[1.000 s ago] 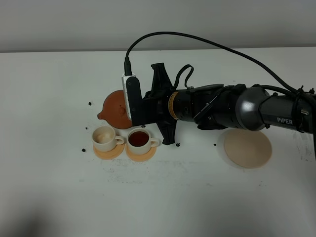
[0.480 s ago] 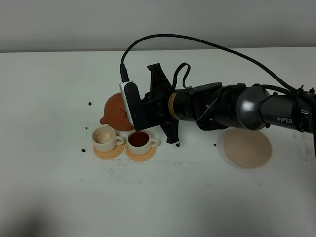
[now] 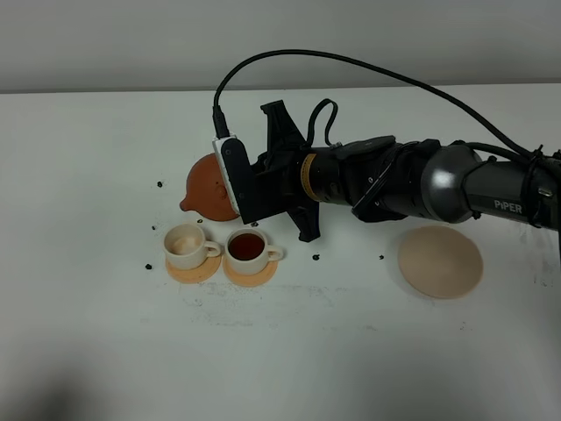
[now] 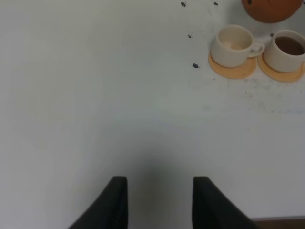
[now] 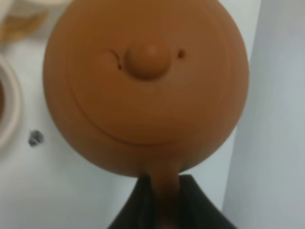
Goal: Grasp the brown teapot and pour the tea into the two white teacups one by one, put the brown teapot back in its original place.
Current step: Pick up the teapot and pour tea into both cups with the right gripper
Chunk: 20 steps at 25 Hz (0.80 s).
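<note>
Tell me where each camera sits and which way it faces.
Exterior high: above, looking down on the table; shows the right arm holding the brown teapot near the two white teacups.
Left wrist: on the left arm, facing the cups across the table; its empty jaws stand apart.
Right wrist: on the right arm, facing the teapot's lid; jaws grip its handle.
Shared: exterior and left wrist show teapot and cups.

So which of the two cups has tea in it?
The right-hand cup in the high view: it is filled, dark reddish-brown nearly to the rim. The left cup shows only a pale, stained inside.
</note>
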Each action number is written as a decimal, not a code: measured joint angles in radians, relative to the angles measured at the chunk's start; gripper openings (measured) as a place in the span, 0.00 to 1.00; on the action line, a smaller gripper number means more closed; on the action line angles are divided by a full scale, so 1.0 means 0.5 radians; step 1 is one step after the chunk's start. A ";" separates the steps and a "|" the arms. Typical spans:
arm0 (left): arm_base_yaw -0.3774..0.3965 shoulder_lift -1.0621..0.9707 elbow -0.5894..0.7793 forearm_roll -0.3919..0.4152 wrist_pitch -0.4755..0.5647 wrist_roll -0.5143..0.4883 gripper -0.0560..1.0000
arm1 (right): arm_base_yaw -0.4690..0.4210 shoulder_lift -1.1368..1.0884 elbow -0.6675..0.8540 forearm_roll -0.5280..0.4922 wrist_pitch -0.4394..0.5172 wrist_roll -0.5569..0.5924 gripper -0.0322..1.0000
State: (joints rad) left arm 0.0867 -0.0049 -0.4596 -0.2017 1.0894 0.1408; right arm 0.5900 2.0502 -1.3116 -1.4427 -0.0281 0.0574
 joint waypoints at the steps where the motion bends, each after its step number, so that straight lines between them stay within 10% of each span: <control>1: 0.000 0.000 0.000 0.000 0.000 0.000 0.35 | -0.006 0.001 -0.001 0.000 0.000 0.000 0.11; 20: 0.000 0.000 0.000 0.000 0.000 0.000 0.35 | -0.012 0.072 -0.001 -0.067 0.011 0.000 0.11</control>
State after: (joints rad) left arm 0.0867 -0.0049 -0.4596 -0.2017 1.0894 0.1408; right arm 0.5842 2.0865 -1.3121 -1.4763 -0.0227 0.0574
